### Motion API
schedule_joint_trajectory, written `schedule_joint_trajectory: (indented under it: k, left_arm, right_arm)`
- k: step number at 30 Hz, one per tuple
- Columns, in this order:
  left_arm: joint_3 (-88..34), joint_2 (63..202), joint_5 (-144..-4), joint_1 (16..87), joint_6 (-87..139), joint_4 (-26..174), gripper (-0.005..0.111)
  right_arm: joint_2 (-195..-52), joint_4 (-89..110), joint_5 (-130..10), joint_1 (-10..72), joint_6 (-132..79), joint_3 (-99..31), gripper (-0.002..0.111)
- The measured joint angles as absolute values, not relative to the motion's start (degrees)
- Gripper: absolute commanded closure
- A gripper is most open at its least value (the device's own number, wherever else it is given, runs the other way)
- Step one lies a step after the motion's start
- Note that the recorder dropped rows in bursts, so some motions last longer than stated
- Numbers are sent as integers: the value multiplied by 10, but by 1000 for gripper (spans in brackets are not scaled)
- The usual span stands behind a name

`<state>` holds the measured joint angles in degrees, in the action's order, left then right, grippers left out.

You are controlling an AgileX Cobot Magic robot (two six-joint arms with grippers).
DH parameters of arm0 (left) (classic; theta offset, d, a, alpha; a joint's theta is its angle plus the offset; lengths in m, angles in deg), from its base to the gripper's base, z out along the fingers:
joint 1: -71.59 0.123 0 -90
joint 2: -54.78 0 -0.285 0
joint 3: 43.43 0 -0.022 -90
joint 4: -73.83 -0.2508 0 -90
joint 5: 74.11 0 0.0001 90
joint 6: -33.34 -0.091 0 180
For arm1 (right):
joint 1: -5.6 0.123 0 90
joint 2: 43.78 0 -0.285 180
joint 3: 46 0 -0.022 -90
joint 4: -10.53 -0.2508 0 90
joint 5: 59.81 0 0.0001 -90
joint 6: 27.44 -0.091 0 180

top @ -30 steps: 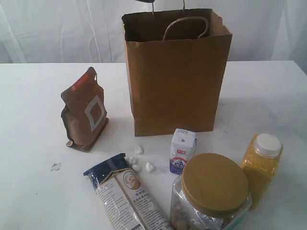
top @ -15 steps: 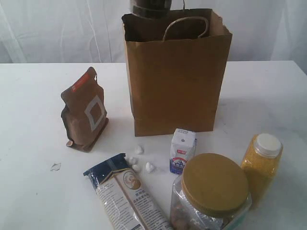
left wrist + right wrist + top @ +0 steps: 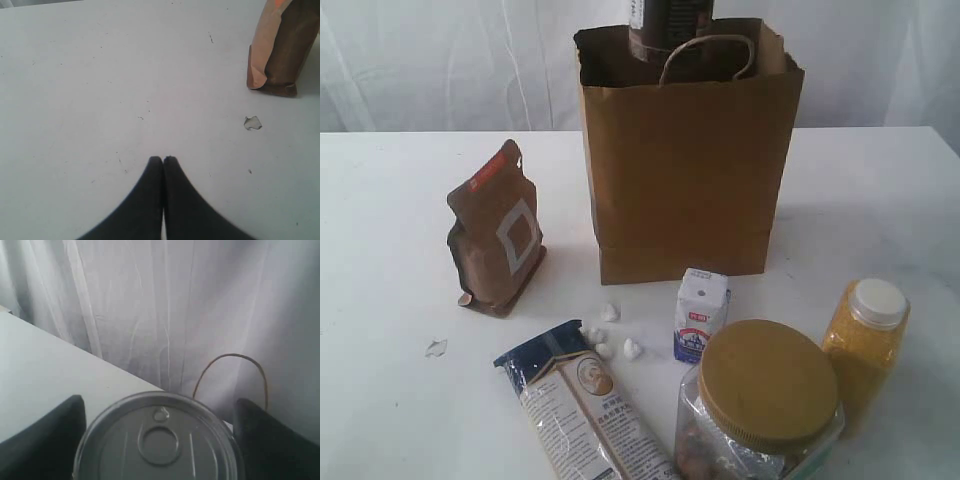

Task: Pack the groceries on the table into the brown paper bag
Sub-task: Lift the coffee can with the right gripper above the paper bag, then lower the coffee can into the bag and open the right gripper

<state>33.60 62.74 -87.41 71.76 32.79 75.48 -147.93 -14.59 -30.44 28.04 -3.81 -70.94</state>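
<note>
Two grippers we record: right gripper (image 3: 160,407) clamped on the metal-lidded can (image 3: 159,442) at the mouth of the brown paper bag (image 3: 685,170), left gripper (image 3: 163,160) pressed together over the bench (image 3: 90,75).

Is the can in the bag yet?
Partly: the right hand holds the can upright, base below the brown paper bag's rim, top above it.

a metal-lidded can (image 3: 159,440) fills the lower middle of the frame, its ring-pull lid facing the camera. the right gripper (image 3: 157,402) clamps it, one dark finger (image 3: 45,440) at lower left and the other at lower right. a thin brown loop handle (image 3: 231,355) arches right of centre. the white table (image 3: 45,365) runs along the left, and a pale curtain (image 3: 150,300) fills the top.
</note>
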Motion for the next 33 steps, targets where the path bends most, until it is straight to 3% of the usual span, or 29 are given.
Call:
schedule_joint_trajectory:
  k: [8,24,30,33]
  left_arm:
    - [336,627,-874,718,328,755,107]
    - [336,627,-874,718,328,755,107]
    - [336,627,-874,718,328,755,107]
    - [336,627,-874,718,328,755,107]
  right_arm:
    - [-1479,15,-298,279,-129,-709,73]
    - [-1522,28,-226,279,-144,-709,73]
    - [-1530,28,-180,279,-144,-709,43]
    - [-1530,28,-179,279,-144,-709,41]
